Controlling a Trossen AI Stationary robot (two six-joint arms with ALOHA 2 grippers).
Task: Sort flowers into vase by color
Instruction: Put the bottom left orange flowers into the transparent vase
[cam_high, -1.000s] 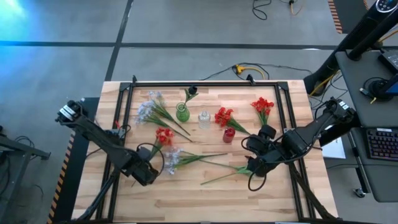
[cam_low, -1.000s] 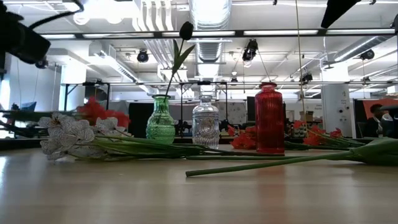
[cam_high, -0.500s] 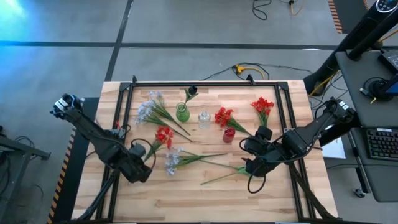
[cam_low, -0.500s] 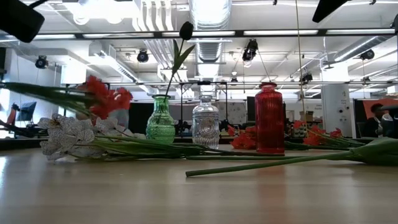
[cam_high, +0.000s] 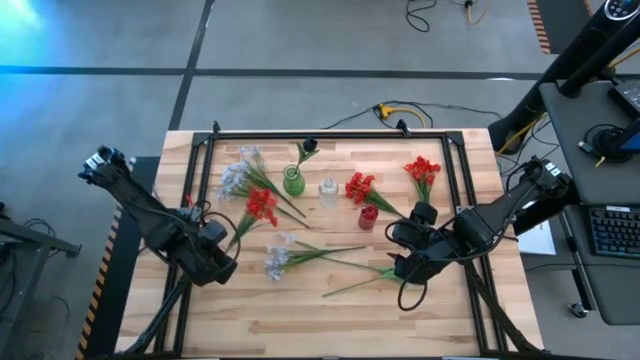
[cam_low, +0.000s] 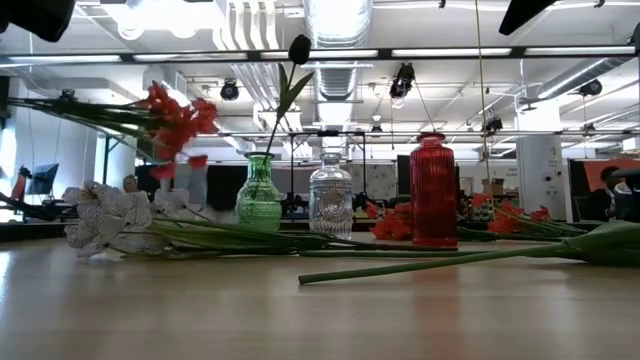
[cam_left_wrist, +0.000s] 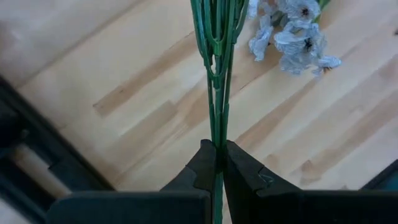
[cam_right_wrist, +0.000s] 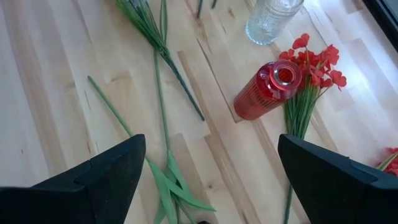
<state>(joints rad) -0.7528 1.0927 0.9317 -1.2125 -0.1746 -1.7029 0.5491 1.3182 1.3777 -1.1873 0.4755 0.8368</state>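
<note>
Left gripper (cam_left_wrist: 217, 163) clamped shut, raised; right gripper (cam_right_wrist: 208, 180) spread wide, low.

Two dark jointed arms, looping black cables, black wedge-shaped pincer fingers (cam_left_wrist: 245, 177)

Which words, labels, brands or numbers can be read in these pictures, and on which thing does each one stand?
None: no readable text shows in any view.
The red vase, green vase and clear vase carry only ribbed or cut patterns, no label.
The table is bare wood, without marks.
The keyboard beside the table has keys too small to read.
</note>
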